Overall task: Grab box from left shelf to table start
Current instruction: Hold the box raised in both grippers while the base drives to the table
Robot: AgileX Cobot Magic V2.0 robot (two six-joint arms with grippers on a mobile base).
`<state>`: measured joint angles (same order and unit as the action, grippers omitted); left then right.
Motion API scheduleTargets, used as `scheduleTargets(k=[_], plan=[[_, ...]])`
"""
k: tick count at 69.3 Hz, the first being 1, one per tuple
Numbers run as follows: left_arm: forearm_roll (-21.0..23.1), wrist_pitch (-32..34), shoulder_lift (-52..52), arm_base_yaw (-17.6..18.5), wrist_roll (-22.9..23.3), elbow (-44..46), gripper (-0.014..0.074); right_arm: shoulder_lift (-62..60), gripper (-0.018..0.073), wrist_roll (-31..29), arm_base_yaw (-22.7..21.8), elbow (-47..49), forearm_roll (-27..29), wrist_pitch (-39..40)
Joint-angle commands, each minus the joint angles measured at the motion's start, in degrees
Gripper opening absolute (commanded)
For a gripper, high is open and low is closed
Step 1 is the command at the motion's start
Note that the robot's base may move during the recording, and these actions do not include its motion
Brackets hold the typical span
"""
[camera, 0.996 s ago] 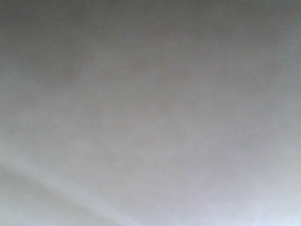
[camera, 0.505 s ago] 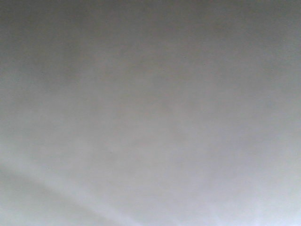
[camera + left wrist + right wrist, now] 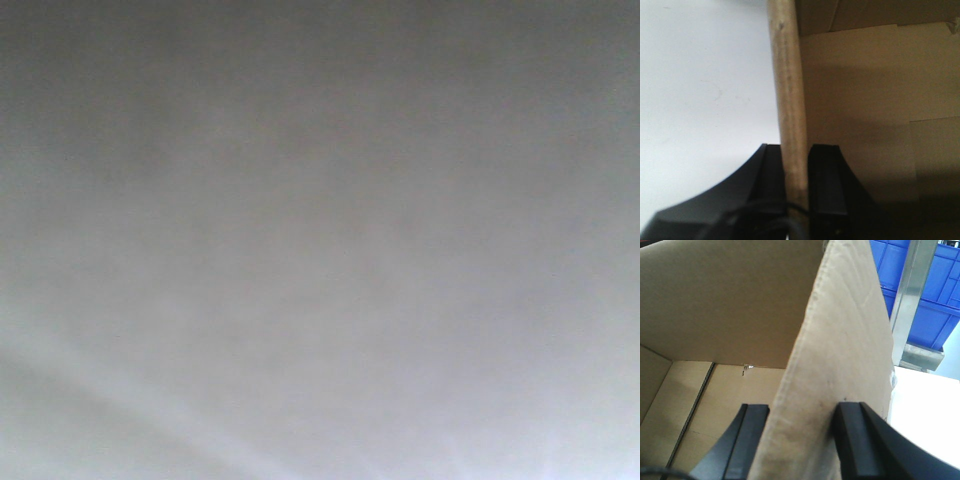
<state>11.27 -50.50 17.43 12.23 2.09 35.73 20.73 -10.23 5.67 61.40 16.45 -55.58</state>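
The black left pincer (image 3: 794, 172) is closed narrowly on one upright wall of the large brown corrugated cardboard box (image 3: 865, 100). Its two fingers press on both faces of the wall edge, which runs from 6 to 12 o'clock in the left wrist view. At 3 o'clock the inside of the box shows bare cardboard faces in shadow. At 9 o'clock, outside the wall, lies a plain white surface (image 3: 705, 100).

The black right pincer (image 3: 800, 437) holds another wall of the box, and the cardboard fills the gap between its fingers. At 9 o'clock the box floor shows a dark flap seam, with the far wall at 11 o'clock. Outside, at 1 o'clock, a grey metal post (image 3: 912, 285) stands in front of blue plastic crates (image 3: 937, 295). At 4 o'clock is a bright white patch (image 3: 925, 410).

The front view gives only a grey blurred field (image 3: 320, 240), so I cannot tell what the box rests on.
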Motion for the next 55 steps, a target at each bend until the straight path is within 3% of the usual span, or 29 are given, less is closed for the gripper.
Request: scheduleTargets(k=[1, 37, 55], plan=[[-2.93, -3.19, 0.80, 0.08, -1.70, 0.45, -0.0100, 0.20, 0.0057, -1.23, -0.03, 1.71, 0.76, 4.98], [-3.26, -1.93, 0.80, 0.08, -1.70, 0.71, -0.0100, 0.20, 0.0057, -1.23, -0.03, 1.71, 0.69, 5.13], [-8.88, -1.72, 1.75, 0.08, -1.59, 9.28, -0.0099, 5.54, 0.0057, 0.85, -0.03, 4.14, 0.87, 4.00]])
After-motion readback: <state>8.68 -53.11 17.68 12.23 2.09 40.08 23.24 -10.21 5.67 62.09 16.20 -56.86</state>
